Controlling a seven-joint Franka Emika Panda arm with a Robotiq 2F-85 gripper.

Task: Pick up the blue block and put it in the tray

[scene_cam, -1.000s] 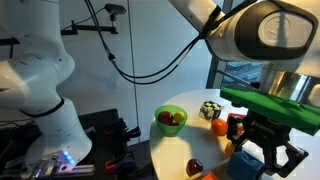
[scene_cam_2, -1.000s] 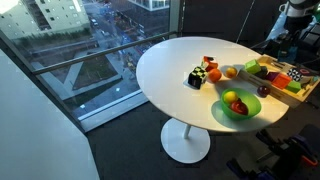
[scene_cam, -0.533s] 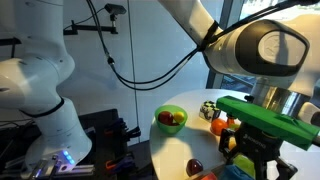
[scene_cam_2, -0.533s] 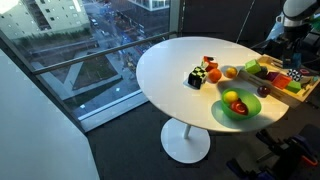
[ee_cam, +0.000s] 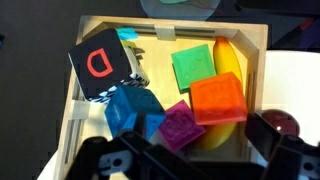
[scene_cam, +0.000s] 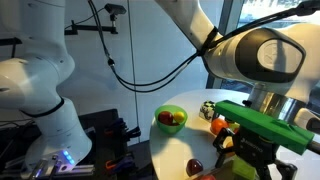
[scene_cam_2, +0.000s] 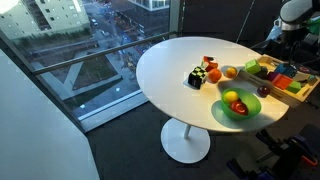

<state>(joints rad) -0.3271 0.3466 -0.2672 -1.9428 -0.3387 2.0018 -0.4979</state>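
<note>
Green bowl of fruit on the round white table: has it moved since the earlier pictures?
No. The green bowl sits where it was, same gap from the white table's near edge.

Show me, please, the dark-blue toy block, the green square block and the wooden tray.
dark-blue toy block [ee_cam: 132, 108], wrist view, top face.
green square block [ee_cam: 192, 68], wrist view, top face.
wooden tray [ee_cam: 200, 22], wrist view, far wall.

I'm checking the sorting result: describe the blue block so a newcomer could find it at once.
In the wrist view, look into the wooden tray. Toward its left side, just below the dark cube with a red D, the blue block lies tilted beside a purple block. Those neighbours are dark and purple; it alone is blue.
</note>
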